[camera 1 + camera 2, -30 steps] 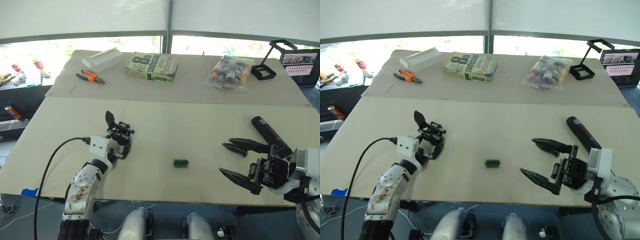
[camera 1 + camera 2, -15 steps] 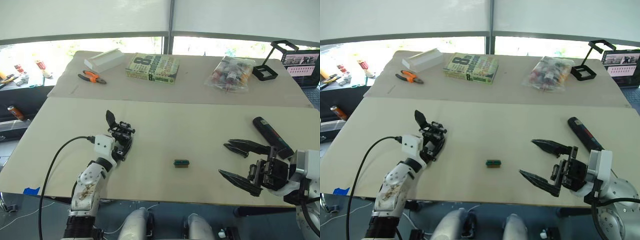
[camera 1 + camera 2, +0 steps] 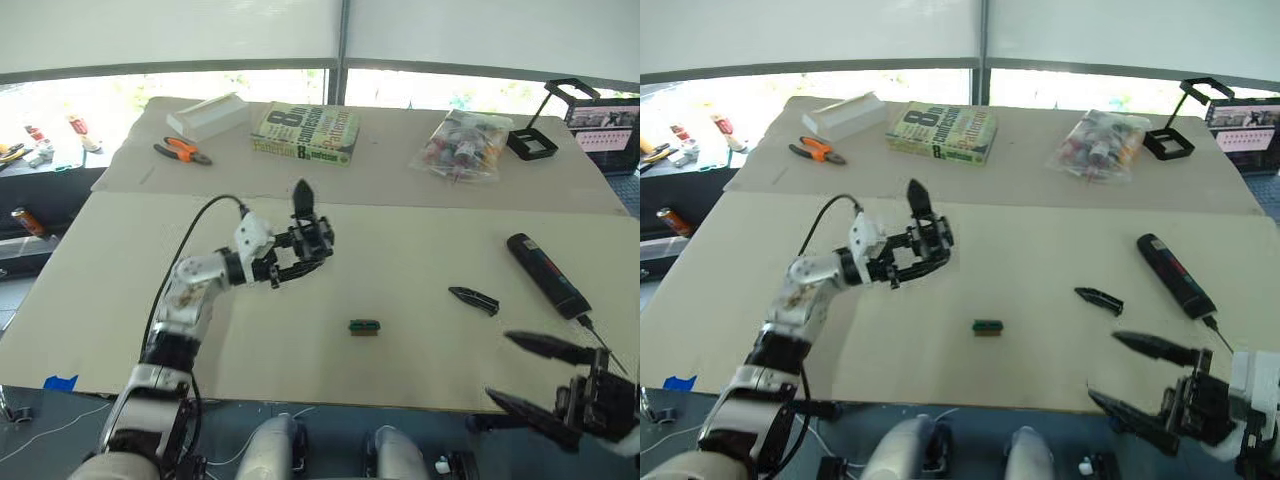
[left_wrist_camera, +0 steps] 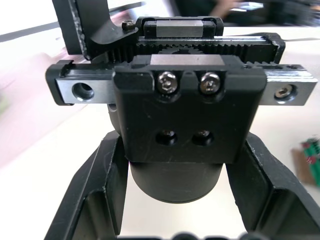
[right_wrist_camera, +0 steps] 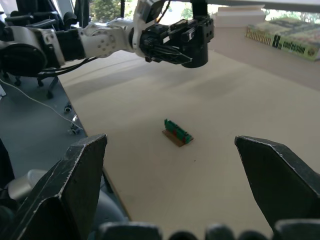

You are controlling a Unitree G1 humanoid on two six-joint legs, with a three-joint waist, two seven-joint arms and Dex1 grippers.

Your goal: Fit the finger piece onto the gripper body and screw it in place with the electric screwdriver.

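Now, step in hand: bringing the two parts together; nothing is fitted or screwed yet.
Left hand (image 3: 285, 268): clamped on the gripper body (image 3: 308, 238), carried clear of the worktop (image 3: 400, 260) at centre left of the head view, its one mounted finger pointing up. The left wrist view looks onto its boxy middle and rack from close by.
Right hand (image 3: 550, 380): wide open and empty, low at the lower right corner, near the worktop's front edge.
Finger piece (image 3: 473, 299): lying flat right of centre, apart from both hands.
Electric screwdriver (image 3: 546, 276): lying untouched at the right, bit toward the front edge.
Green block (image 3: 363, 327): mid-worktop, unused.
Next move, as I judge: the left hand carries the body down toward the centre and opens.
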